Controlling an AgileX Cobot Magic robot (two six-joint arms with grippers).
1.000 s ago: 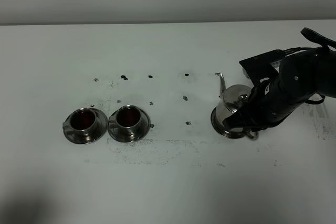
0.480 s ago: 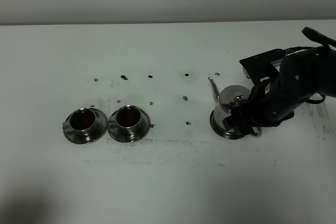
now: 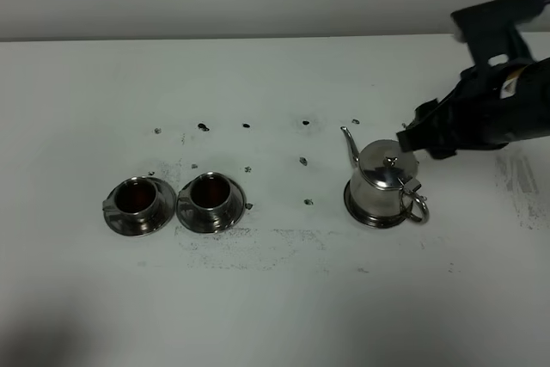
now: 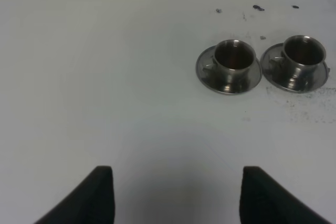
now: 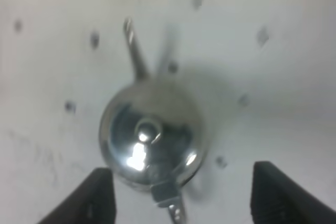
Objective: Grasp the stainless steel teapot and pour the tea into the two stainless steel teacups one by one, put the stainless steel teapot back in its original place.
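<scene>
My teapot (image 3: 382, 185) and both teacups (image 3: 172, 202) gleam silver; the tea (image 3: 136, 196) is reddish-brown; the white worktop (image 3: 275, 298) carries dark specks.

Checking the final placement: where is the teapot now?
In the high view the stainless steel teapot stands on the white worktop, right of centre, far from both teacups.

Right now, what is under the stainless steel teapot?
The stainless steel teapot stands on the white worktop; the rim that shows is the pot's own base.
</scene>
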